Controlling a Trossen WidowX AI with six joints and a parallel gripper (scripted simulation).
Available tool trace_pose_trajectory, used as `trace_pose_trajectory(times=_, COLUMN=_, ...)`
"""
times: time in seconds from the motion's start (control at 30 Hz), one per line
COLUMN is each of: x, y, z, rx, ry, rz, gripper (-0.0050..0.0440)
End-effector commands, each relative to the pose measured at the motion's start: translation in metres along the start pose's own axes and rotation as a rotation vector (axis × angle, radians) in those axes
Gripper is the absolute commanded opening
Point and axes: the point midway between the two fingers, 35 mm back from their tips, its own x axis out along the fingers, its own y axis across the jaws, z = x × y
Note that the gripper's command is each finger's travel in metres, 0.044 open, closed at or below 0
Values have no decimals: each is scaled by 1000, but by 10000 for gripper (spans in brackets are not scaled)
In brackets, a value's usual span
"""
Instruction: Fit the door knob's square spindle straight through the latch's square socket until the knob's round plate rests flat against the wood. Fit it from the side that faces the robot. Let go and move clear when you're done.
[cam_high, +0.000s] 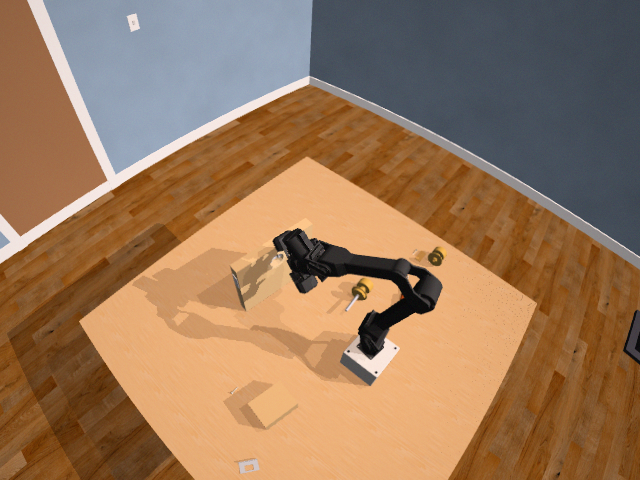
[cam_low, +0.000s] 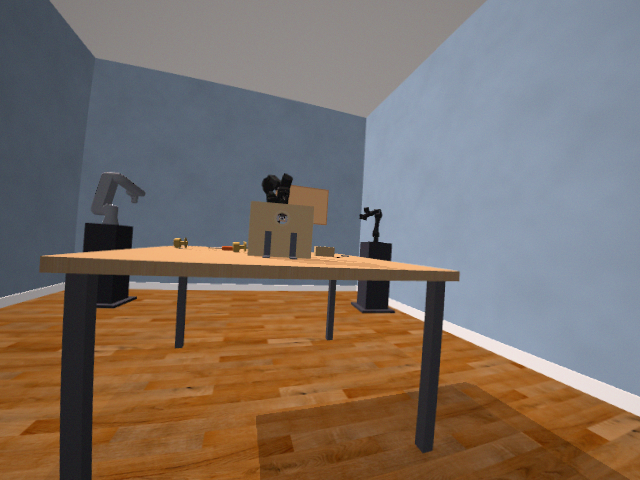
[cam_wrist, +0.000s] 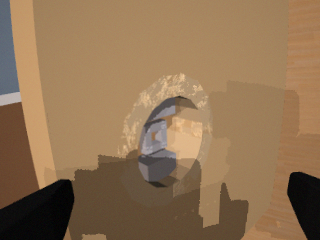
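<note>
While hovering wide open and empty at panel (cam_high: 256, 281), gripper (cam_high: 295, 260) risking bumping wood; leaving knob (cam_high: 361, 289) lying near right, ungrasped.

Wooden table (cam_high: 454, 330): upright wood panel (cam_high: 258, 281), two knobs (cam_high: 361, 290) (cam_high: 437, 255), flat block (cam_high: 272, 405), arm base (cam_high: 385, 364).
</note>
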Motion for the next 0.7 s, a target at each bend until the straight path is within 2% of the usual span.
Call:
trace_pose_trajectory(times=0.0, x=3, y=-1, z=-1, rx=-4, ry=5, rz=-4, gripper=440)
trace_pose_trajectory(times=0.43, x=4, y=0, z=0, rx=0, ry=0, rz=-1, gripper=440)
trace_pose_trajectory(times=0.67, x=-19, y=0, z=0, rx=-4, ry=5, rz=-5, gripper=440)
